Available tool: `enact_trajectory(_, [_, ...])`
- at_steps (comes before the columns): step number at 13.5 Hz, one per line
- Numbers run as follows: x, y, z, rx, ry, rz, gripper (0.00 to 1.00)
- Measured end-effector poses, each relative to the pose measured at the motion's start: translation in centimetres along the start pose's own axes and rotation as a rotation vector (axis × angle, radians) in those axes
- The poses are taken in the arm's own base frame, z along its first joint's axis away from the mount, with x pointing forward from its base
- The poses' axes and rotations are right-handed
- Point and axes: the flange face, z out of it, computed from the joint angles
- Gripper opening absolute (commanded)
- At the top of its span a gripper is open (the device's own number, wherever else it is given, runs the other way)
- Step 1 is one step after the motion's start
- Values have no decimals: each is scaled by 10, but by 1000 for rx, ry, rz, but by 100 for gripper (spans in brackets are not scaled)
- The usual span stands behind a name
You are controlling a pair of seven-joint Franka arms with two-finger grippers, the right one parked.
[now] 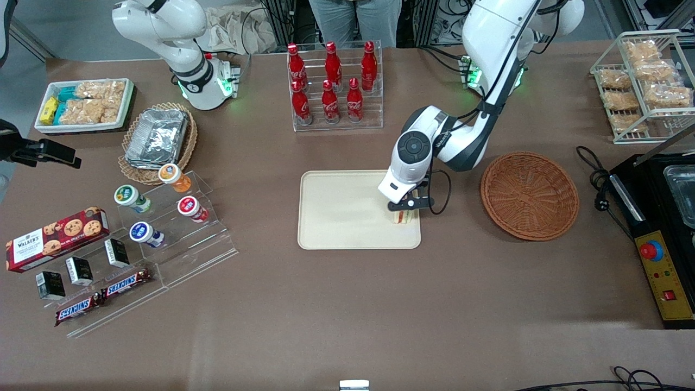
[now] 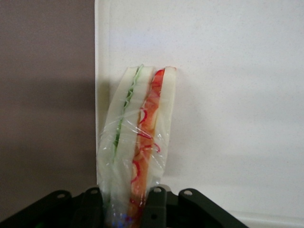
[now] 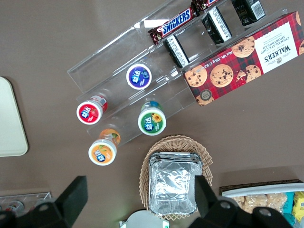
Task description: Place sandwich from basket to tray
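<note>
Currently the gripper (image 1: 403, 212) sits right of centre in the front view, low over the tray (image 1: 336, 212) near its edge facing the basket (image 1: 529, 194), fingers (image 2: 156, 202) clamped on the wrapped sandwich (image 2: 140, 142); the sandwich's lower end is at the tray surface.

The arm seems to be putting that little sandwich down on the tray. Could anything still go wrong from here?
Possibly. The gripper holds the sandwich close to the rim of the tray, on the side toward the basket, so it might end up partly off the tray. It also stands on a narrow edge, so it may topple when released. And its plastic wrap could cling to the fingers as they open.
</note>
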Motion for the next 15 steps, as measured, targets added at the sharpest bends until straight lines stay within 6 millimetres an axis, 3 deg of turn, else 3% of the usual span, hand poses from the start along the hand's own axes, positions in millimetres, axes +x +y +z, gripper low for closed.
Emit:
enact_trajectory(2, [2, 2, -4, -8, 8, -2, 100])
enact_trajectory(4, [11, 7, -25, -32, 36, -10, 100])
enact_trajectory(6, [21, 6, -69, -53, 65, -21, 100])
enact_trajectory(8, [35, -4, -129, -73, 100, -48, 100])
enact_trajectory(12, [67, -55, -239, -57, 119, -74, 100])
enact_trajectory(15, [86, -104, -288, -72, 154, -108, 100])
